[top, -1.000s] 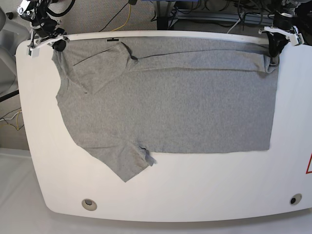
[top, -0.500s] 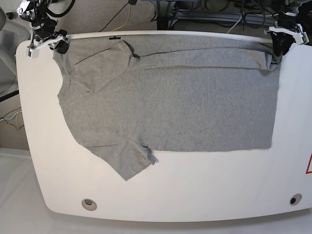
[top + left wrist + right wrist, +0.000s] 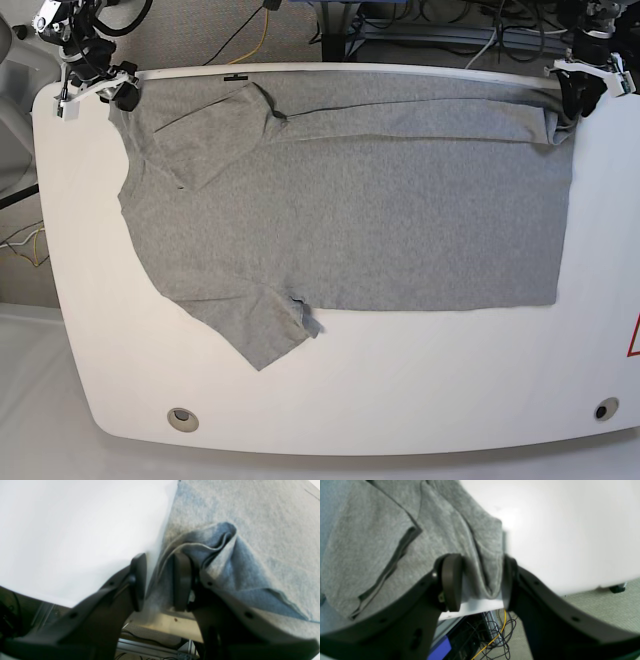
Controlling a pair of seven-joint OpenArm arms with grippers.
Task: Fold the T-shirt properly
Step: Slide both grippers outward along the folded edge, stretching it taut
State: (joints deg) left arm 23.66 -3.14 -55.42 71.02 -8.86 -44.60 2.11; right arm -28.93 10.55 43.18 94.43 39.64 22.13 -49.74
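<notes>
The heather-grey T-shirt (image 3: 350,200) lies spread on the white table (image 3: 400,390), with its far edge folded over into a band and one sleeve folded in at the far left. My left gripper (image 3: 583,88) stands at the shirt's far right corner. In the left wrist view it (image 3: 160,582) is open, and the cloth's (image 3: 250,530) folded edge lies loose between the jaws. My right gripper (image 3: 98,88) is at the far left corner. It (image 3: 480,582) is open too, with a fold of the cloth (image 3: 382,542) slack in the gap.
The table's far edge runs right under both grippers, with cables (image 3: 500,632) and floor below it. Two round holes (image 3: 182,419) (image 3: 606,409) sit near the front corners. A red mark (image 3: 634,338) shows at the right edge.
Both grippers have opened and let go of the shirt's far corners. The one on the base view's right moved a little to the right along the table's far edge, and the folded band kept its shape.
</notes>
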